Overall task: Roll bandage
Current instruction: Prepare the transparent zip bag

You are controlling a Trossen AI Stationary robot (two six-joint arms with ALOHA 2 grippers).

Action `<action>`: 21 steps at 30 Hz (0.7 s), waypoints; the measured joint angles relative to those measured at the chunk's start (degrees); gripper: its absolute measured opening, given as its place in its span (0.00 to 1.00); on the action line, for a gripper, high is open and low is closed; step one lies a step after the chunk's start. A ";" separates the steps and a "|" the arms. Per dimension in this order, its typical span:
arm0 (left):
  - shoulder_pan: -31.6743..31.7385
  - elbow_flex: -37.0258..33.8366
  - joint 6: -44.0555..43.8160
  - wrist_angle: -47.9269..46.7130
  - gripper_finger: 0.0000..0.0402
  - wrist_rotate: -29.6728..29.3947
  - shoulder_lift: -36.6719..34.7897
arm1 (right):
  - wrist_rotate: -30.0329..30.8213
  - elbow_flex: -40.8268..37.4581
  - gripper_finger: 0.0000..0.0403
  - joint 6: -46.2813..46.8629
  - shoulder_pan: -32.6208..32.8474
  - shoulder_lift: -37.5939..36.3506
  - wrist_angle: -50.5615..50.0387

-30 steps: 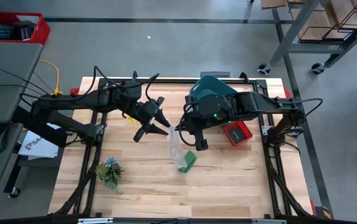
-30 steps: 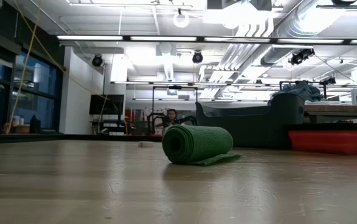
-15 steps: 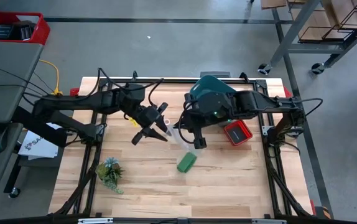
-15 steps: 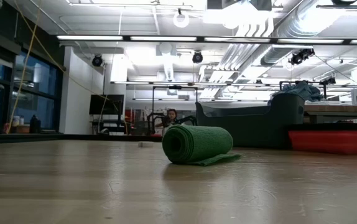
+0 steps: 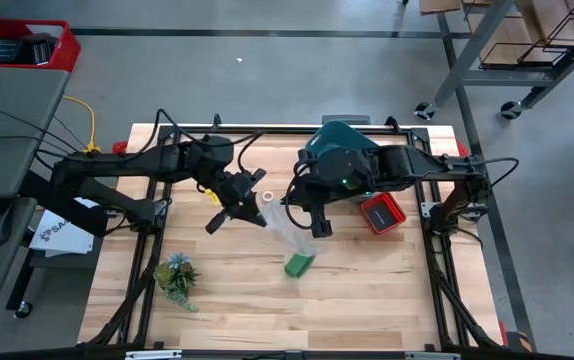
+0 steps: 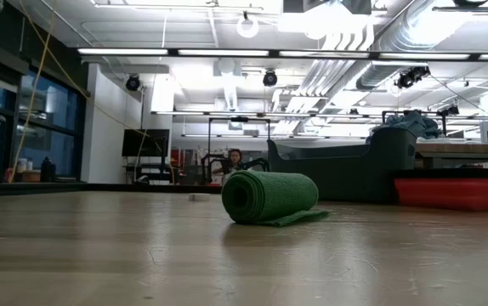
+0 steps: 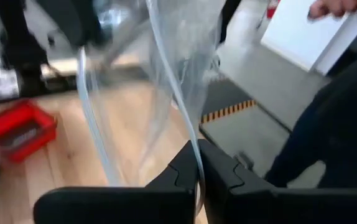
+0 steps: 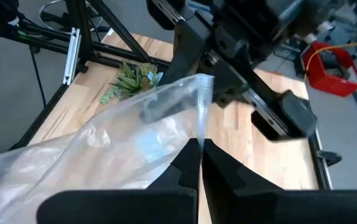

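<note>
The bandage (image 5: 300, 263) is a small green roll lying on its side on the wooden table, its loose end (image 6: 299, 218) flat on the table beside it. No gripper touches it. Above and beyond it, a clear plastic bag (image 5: 285, 222) hangs between my two grippers. My left gripper (image 5: 262, 212) is shut on the bag's left side. My right gripper (image 5: 314, 228) is shut on its right side. My left gripper pinches a thin edge of the clear bag (image 7: 194, 146) between its two fingers. The film rises away from the fingertips, clear of the table. One layer or several, I cannot tell. My right gripper pinches the bag's film at a creased edge (image 8: 201, 134) between its two fingers. The bag billows out beyond the fingertips toward the left arm and is lifted off the table.
A small leafy plant (image 5: 177, 277) stands at the near left. A teal bin (image 5: 339, 138) sits at the far side under the right arm, with a red box (image 5: 382, 212) beside it. A person in dark clothing (image 7: 334, 130) stands beyond the table.
My left gripper has shut on the clear bag's edge and drawn slightly toward the table's left. The bag now spreads between both grippers. The green roll has stayed still on the table.
</note>
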 joint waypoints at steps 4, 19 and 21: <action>0.02 -0.02 3.02 -3.45 0.00 -3.72 -0.65 | 1.41 -0.01 0.00 6.74 0.02 0.00 -0.45; 0.60 -0.02 18.97 -10.72 0.00 -28.35 -0.76 | 10.21 -0.01 0.41 33.21 0.04 -0.04 -6.76; -0.79 -0.02 24.98 -12.65 0.00 -35.17 -0.76 | 10.47 0.01 0.44 39.10 -0.08 -0.04 -10.09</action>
